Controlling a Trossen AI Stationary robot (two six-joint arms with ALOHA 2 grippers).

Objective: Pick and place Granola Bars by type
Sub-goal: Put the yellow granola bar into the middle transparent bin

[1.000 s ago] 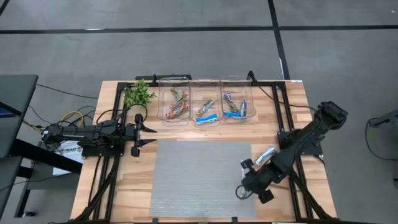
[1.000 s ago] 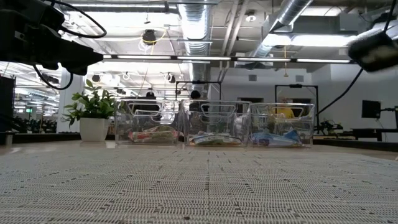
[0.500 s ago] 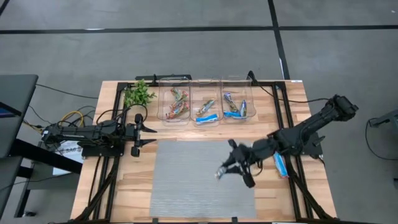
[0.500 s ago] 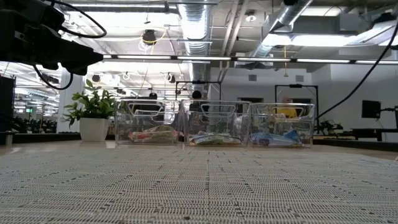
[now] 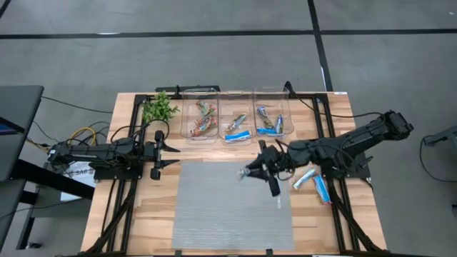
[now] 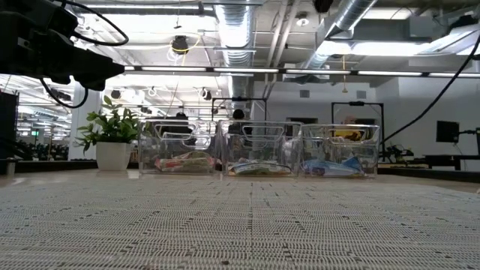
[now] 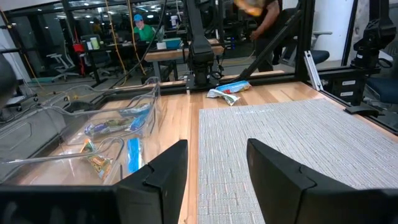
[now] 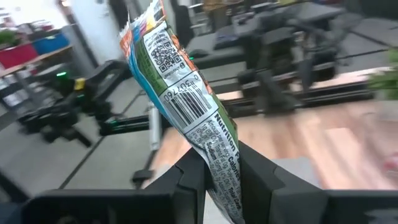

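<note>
My right gripper hangs above the far edge of the grey mat, shut on a granola bar with a green, orange and white wrapper and a barcode. Two more bars, one silvery-blue and one blue, lie flat on the wood to the right of the mat. Other bars lie in three clear bins at the far edge. My left gripper waits open and level at the table's left side. My right gripper pinches the bar near one end between its two fingers. The fingers come nearly level from the table's right side. The bar sticks out past the fingertips, tilted, with its free end uppermost, lifted clear of the mat.
A green plant stands at the far left, beside the left bin. A black frame rail runs along the table's right side by the loose bars. The three bins stand in a row beyond the mat.
My right gripper has risen from the mat's near right corner and swung toward the table's left and far edge. It has tipped from pointing down to nearly level. It stays shut on the bar, which it carries clear of the mat.
</note>
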